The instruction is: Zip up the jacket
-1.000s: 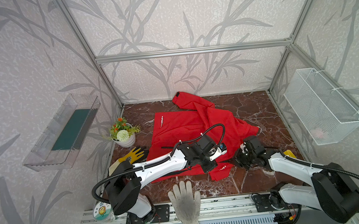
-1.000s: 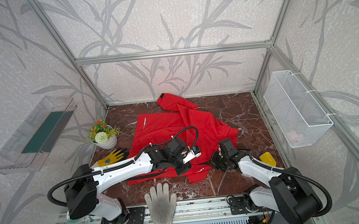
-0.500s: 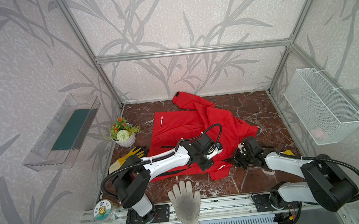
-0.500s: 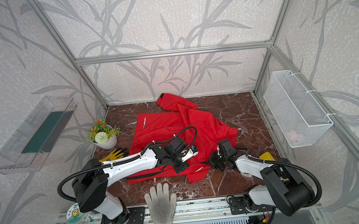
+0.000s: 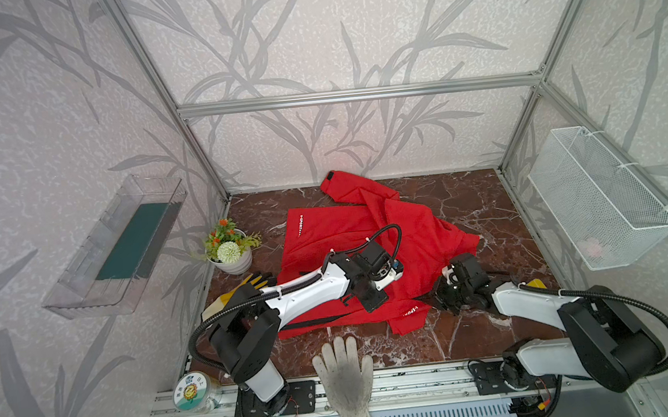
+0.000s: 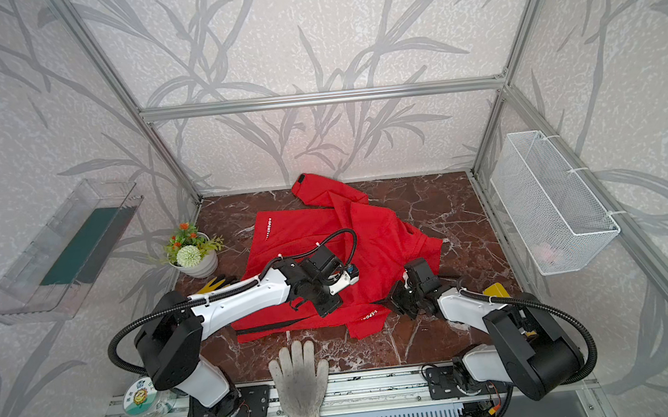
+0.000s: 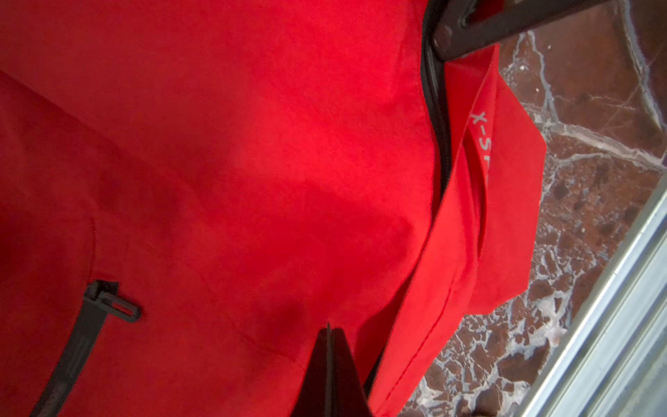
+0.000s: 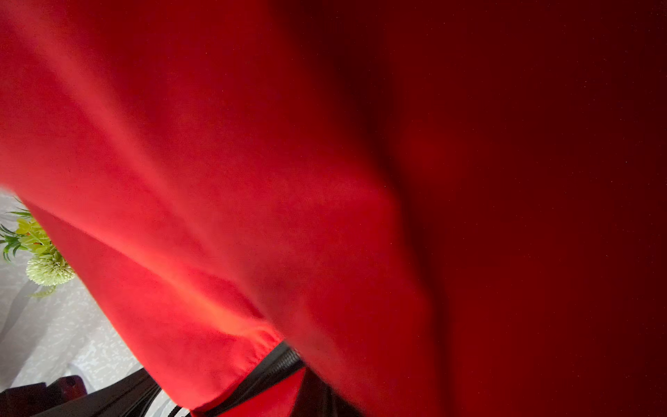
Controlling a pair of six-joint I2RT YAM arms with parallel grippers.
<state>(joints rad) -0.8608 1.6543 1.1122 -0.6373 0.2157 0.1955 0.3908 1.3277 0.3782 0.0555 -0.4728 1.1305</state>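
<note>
The jacket lies rumpled in the middle of the table, its body stretched mostly across from left to right in both top views. One sleeve points toward the back wall. The black front zipper runs along the jacket's near edge, roughly parallel to the table's front, and leads off to the right. The left gripper sits over the near middle of the jacket. In the left wrist view its tips are pressed together on the red cloth, beside the zipper and the white lettering; whether any cloth is pinched cannot be told. The right gripper is at the jacket's near right corner, closed on the zipper edge. Red cloth fills the right wrist view, with zipper teeth just by the gripper.
</note>
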